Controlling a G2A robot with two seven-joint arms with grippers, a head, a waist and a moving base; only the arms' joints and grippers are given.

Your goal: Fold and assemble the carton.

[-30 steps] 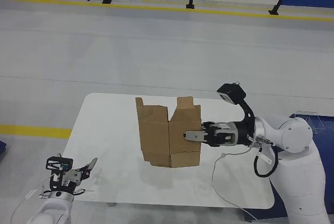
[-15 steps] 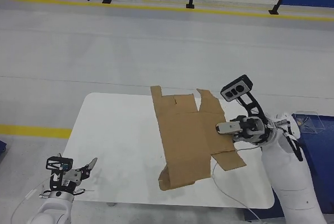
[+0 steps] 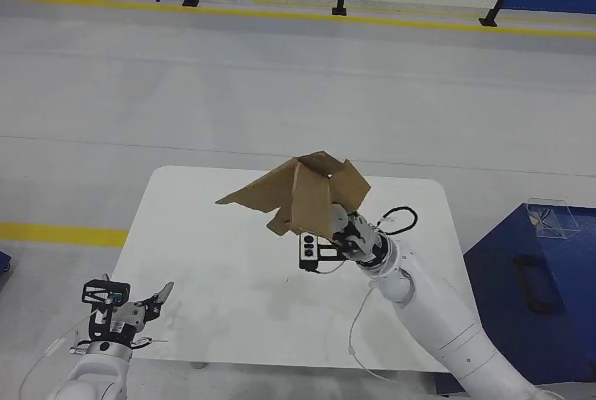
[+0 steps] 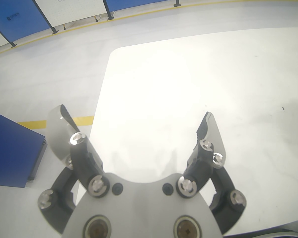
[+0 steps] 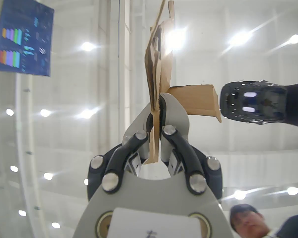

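- One carton (image 3: 303, 195), mostly flat with its flaps splayed, is up in the air over the far half of the tabletop (image 3: 208, 260), roughly midway between the left and right edges. Nothing of it touches the surface.
- In the right wrist view the carton (image 5: 156, 75) stands edge-on above the claw, with one flap jutting off to the side. I judge the panels are not squared up yet, so the step in hand is opening the sleeve into a box.
- My right claw (image 5: 160, 100) is clamped tight on the carton's lower edge, both fingers pressing the layered cardboard between them. From above, it (image 3: 336, 222) sits under the carton's right end.
- That pinch is narrow and near one edge, so I'd turn the wrist slowly; a quick swing would probably set the loose flaps swaying or let the board pivot in the grip.
- I'd lower the carton until a fold line rests on the tabletop, since a surface to push against should make squaring easier than doing it in the air.
- My left claw (image 4: 134, 111) is spread wide and holds nothing, parked at the near-left corner (image 3: 158, 297), well apart from the carton. I'd bring it across to take the opposite panel before pulling the walls apart.
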